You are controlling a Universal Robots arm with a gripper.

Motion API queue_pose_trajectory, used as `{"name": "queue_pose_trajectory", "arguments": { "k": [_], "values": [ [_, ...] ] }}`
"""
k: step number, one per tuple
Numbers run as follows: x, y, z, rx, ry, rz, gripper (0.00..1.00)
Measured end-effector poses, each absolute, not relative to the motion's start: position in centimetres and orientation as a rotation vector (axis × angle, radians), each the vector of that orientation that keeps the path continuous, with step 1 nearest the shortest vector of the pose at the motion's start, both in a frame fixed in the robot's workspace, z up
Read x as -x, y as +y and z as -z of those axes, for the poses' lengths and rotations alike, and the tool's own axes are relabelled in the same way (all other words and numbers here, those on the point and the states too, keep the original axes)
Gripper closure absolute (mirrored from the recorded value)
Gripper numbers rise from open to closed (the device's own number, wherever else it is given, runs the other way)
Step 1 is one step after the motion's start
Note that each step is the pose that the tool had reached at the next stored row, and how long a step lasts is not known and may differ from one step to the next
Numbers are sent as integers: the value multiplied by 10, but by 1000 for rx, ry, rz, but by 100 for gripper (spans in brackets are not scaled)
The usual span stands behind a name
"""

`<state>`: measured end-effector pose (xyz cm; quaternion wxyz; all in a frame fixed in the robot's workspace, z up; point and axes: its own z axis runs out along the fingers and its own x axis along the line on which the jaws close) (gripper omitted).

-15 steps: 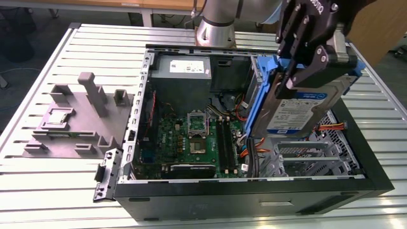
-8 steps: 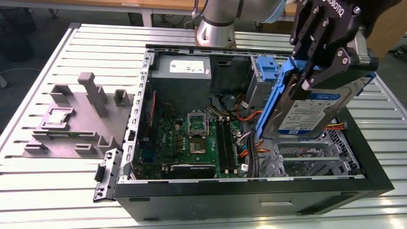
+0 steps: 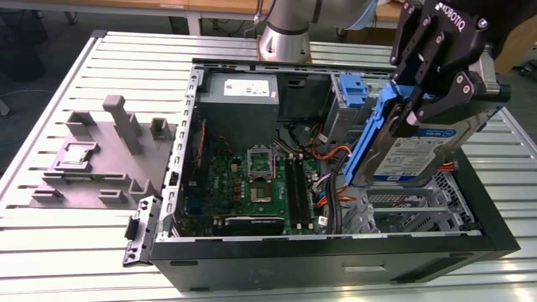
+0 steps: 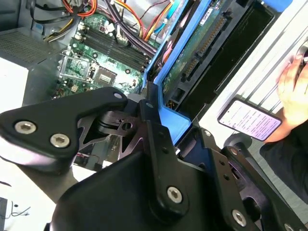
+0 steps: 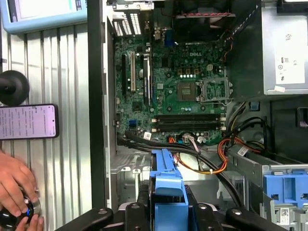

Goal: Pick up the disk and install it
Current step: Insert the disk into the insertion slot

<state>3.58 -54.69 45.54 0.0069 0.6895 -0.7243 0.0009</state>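
The black claw [image 3: 441, 107] clamps the silver-grey hard drive with blue rails [image 3: 411, 157], tilted steeply above the open black computer case [image 3: 336, 261], at its three o'clock side in the exterior view.

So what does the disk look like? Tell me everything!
The disk is a flat silver-grey metal box with a blue-and-white label and blue plastic rails along its edges. The claw is shut on it, holding it tilted over the open computer case, on the exterior view's right. Its green circuit-board side shows in the second wrist view.
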Motion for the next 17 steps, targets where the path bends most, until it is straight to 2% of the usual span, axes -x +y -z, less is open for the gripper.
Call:
{"name": "queue_pose_trajectory", "arguments": {
  "k": [17],
  "values": [
    [-65, -554, -446, -2157, -2265, -3, 64]
  ]
}}
